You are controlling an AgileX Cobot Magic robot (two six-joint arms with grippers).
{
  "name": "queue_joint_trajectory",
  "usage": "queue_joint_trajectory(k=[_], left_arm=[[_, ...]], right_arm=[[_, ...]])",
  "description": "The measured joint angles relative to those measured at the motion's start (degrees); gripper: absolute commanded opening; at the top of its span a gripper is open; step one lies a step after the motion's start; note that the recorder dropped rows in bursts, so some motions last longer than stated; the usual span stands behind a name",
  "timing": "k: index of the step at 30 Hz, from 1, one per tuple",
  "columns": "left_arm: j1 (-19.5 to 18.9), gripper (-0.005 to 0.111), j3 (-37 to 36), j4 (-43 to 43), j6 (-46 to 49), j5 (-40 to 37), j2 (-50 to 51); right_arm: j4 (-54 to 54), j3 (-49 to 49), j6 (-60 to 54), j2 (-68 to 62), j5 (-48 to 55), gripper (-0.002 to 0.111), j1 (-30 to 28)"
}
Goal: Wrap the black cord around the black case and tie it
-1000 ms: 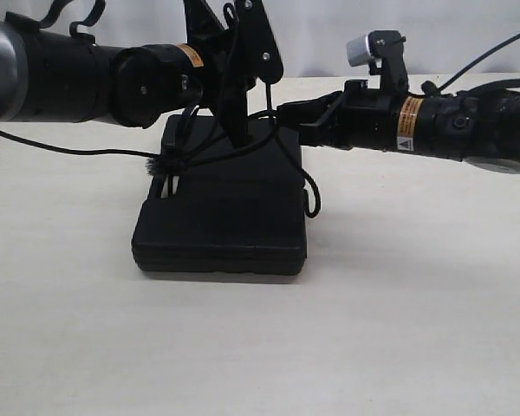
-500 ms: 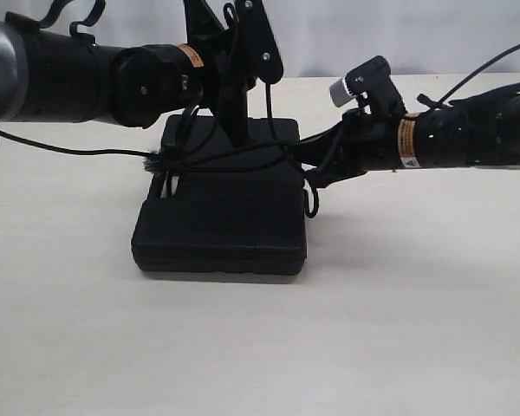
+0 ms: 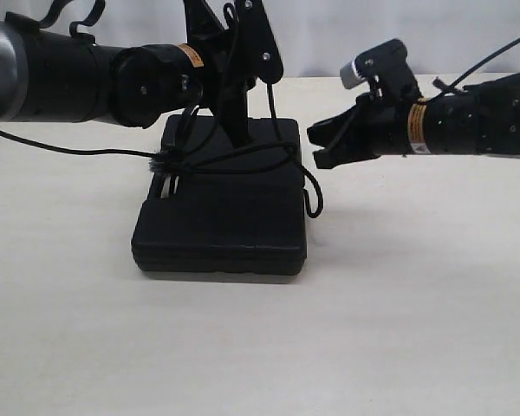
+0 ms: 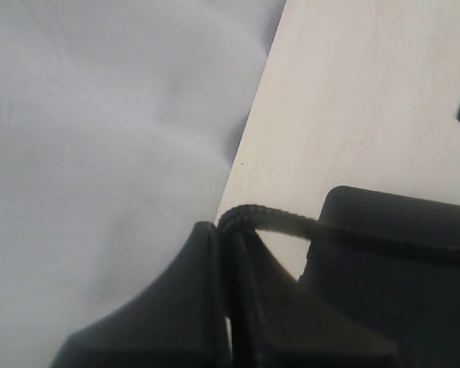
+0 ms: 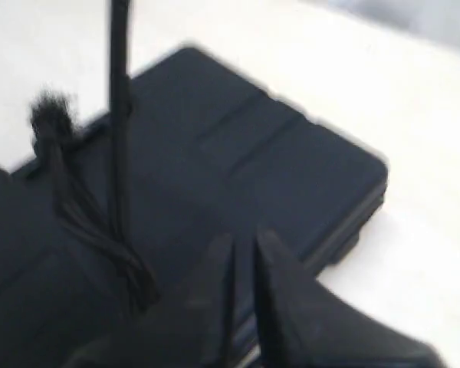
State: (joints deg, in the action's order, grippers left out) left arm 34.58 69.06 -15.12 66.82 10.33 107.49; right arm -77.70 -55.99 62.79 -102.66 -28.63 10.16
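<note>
On the tabletop (image 3: 416,303) the case (image 3: 221,217) lies flat, cord (image 3: 234,160) across its top. Pulled back from the case's edge since before, the right claw (image 3: 319,146) is slightly apart, empty, arm level; the left claw (image 4: 224,230) pinches the cord.

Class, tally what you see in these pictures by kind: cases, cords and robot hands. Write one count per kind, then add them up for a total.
Cases: 1, the black case
Cords: 1, the black cord
Robot hands: 2, the left hand and the right hand
Total: 4
</note>
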Motion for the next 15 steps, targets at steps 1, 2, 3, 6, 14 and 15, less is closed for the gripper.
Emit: queue_joint_trajectory(k=[1,2,3,6,14,15], left_arm=[[0.00,0.000,0.00,0.00,0.00,0.00,0.00],[0.00,0.000,0.00,0.00,0.00,0.00,0.00],[0.00,0.000,0.00,0.00,0.00,0.00,0.00],[0.00,0.000,0.00,0.00,0.00,0.00,0.00],[0.00,0.000,0.00,0.00,0.00,-0.12,0.00],[0.00,0.000,0.00,0.00,0.00,-0.12,0.00]], right_arm=[[0.23,0.00,0.36,1.31,0.00,0.030,0.00],[0.39,0.00,0.81,2.53,-0.80,0.034,0.00],[0.65,0.00,1.25,3.50,-1.88,0.039,0.00],[2.02,0.00,2.17,4.57,-8.71,0.044,0.00],[2.99,-3.00,3.69,0.73,-7.28,0.043,4.69],[2.99,-3.65,3.69,-0.18,-6.88,0.042,5.32]])
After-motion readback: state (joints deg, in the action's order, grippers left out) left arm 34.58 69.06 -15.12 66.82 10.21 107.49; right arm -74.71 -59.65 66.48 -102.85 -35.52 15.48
